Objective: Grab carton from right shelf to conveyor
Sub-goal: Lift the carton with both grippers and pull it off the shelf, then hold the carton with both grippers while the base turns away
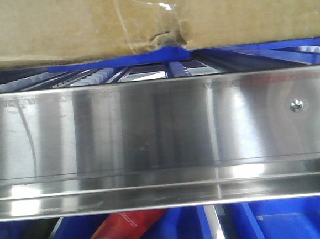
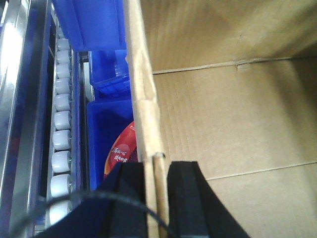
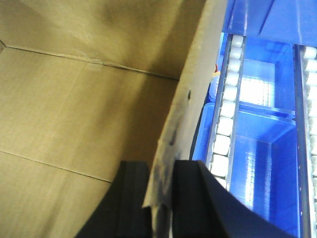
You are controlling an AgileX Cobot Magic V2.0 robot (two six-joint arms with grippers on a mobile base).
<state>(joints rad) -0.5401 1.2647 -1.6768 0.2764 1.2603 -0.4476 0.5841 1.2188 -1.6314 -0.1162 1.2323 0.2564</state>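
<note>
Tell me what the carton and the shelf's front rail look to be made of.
The carton: tan corrugated cardboard, matte; ribbed lines show on its inner walls, and it is torn at the taped seam. The front rail: apparently brushed stainless steel, glossy; fine grain, mirror-like reflections, one screw.

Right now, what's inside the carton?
Only bare cardboard shows inside the carton: its floor, walls and flap seams. The left hand and right hand each pinch a side wall, and they hide the floor nearest each camera.
</note>
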